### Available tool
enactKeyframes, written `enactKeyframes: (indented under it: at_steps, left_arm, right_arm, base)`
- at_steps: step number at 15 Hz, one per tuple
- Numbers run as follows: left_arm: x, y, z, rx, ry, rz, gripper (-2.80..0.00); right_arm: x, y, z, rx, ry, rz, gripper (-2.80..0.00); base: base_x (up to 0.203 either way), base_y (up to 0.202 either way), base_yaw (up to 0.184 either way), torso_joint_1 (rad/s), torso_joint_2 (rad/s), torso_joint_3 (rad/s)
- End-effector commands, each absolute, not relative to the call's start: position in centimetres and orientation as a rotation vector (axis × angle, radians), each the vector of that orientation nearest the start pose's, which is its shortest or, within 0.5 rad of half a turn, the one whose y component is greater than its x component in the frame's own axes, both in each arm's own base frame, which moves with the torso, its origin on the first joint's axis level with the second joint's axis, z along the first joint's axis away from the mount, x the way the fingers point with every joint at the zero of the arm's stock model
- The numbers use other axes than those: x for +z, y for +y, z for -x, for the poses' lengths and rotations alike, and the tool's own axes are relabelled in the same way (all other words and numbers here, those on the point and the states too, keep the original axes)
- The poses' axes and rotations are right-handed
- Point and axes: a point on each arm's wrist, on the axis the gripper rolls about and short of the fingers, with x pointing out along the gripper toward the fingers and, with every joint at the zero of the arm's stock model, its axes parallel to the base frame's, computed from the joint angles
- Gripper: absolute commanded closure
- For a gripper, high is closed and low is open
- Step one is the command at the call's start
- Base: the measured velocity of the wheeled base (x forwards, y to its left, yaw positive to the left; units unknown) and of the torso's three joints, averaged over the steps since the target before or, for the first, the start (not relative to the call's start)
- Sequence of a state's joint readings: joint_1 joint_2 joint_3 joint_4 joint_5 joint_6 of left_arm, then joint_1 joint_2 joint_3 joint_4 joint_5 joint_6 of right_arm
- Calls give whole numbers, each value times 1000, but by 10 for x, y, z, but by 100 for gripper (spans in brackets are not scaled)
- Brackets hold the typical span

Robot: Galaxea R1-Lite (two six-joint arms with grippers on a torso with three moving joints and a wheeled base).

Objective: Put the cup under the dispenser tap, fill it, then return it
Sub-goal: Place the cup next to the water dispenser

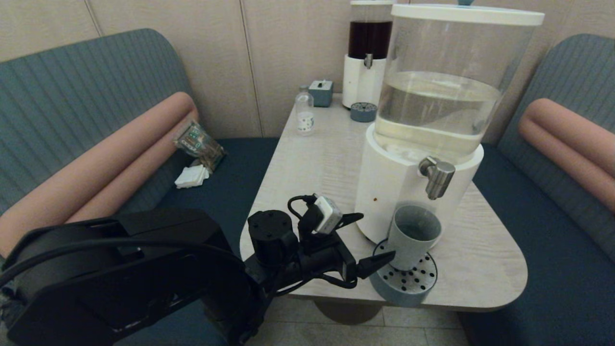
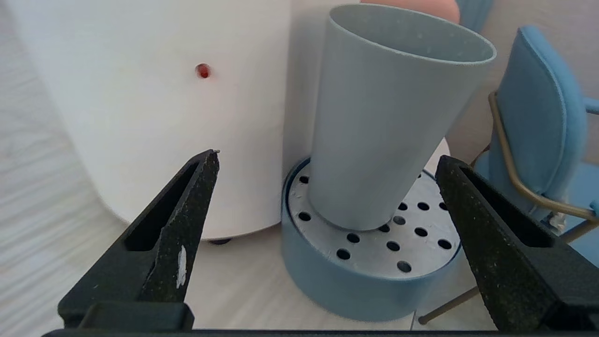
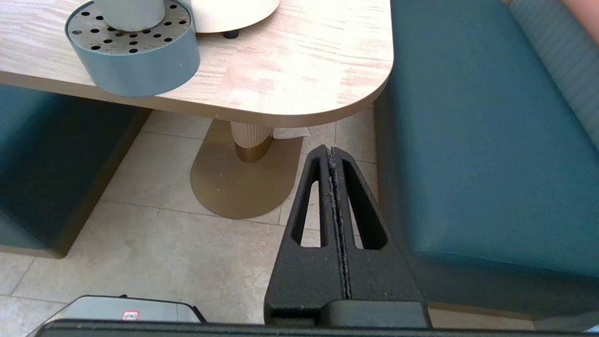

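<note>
Cup (image 1: 413, 235) stands on the drip tray (image 1: 408, 290) under the dispenser tap (image 1: 436, 175). Left gripper (image 2: 327, 196) is spread wide, cup just ahead between its fingers, untouched. Next, probably work the tap or close on the cup. Right gripper (image 3: 333, 154) is pressed together, parked low beside the table (image 3: 304, 79).

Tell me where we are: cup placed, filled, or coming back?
Placed: the cup stands on the perforated drip tray below the dispenser tap. The left gripper is open, its fingers either side of the cup without touching. No stream shows; filling and return remain. The right gripper hangs shut off-table.
</note>
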State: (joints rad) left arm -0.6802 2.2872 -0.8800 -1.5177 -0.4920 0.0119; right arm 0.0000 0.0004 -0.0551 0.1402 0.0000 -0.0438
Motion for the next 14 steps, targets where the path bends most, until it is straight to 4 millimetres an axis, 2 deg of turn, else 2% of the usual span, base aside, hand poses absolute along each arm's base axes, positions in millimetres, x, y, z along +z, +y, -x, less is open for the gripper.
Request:
enactKeyframes:
  at_steps: [1, 9, 14]
  left_arm:
    - [73, -266, -309, -1180, -140, 1, -280]
    - [55, -283, -325, -1214, -166, -9, -280]
    - [53, -292, -315, -1244, -162, -6, -280]
  right_arm:
    - [76, 0, 28, 2, 86, 44, 0]
    - [76, 0, 28, 2, 86, 44, 0]
    - [76, 0, 28, 2, 86, 44, 0]
  base:
    - [0, 0, 0, 0, 0, 0]
    - [0, 0, 0, 0, 0, 0]
    - [0, 0, 0, 0, 0, 0]
